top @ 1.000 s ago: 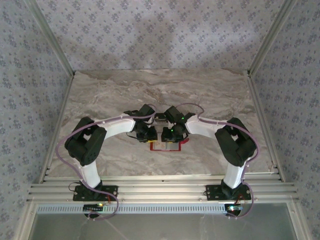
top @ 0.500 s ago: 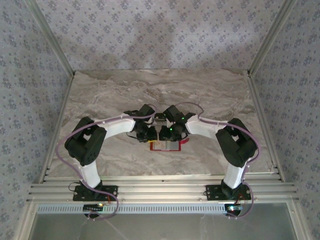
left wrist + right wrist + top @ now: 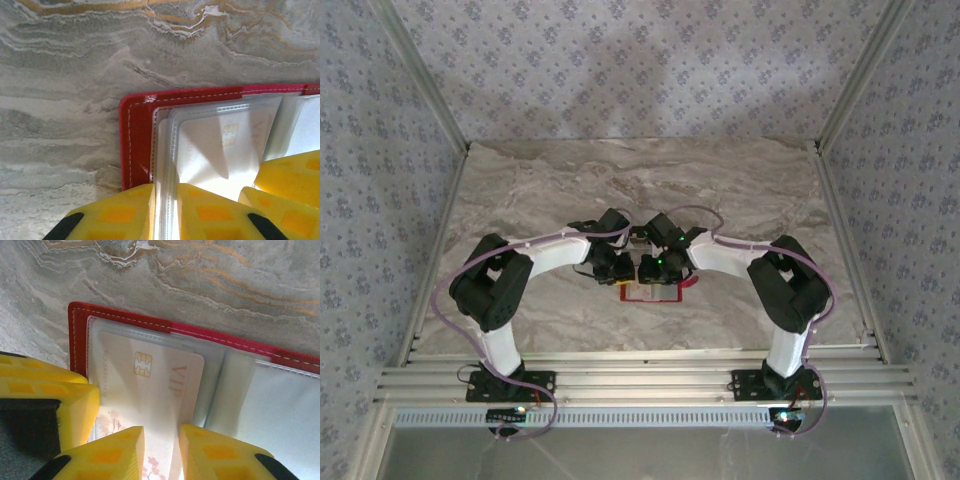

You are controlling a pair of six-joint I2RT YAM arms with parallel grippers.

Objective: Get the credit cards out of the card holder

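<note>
The red card holder [image 3: 660,294] lies open on the marble table, under both grippers. In the left wrist view its red edge [image 3: 135,140] frames clear pockets with a pale chip credit card [image 3: 220,145] inside. My left gripper [image 3: 165,215] is part open around the edge of the clear pocket sleeves. In the right wrist view the card holder [image 3: 77,335] shows a pale credit card [image 3: 150,385] marked VIP with a chip and blossom print. My right gripper [image 3: 161,455] is part open across that card's right edge. Seen from above, the left gripper [image 3: 617,270] and right gripper [image 3: 655,268] almost touch.
The marble table [image 3: 640,190] stretches away behind the grippers, walled by patterned panels and metal posts. A yellow finger [image 3: 295,175] of the right gripper crowds the left wrist view; a finger [image 3: 50,400] of the left gripper sits at the holder's left edge.
The right arm has edged slightly left, bringing its gripper closer to the left gripper. The left arm and the card holder stay put.
</note>
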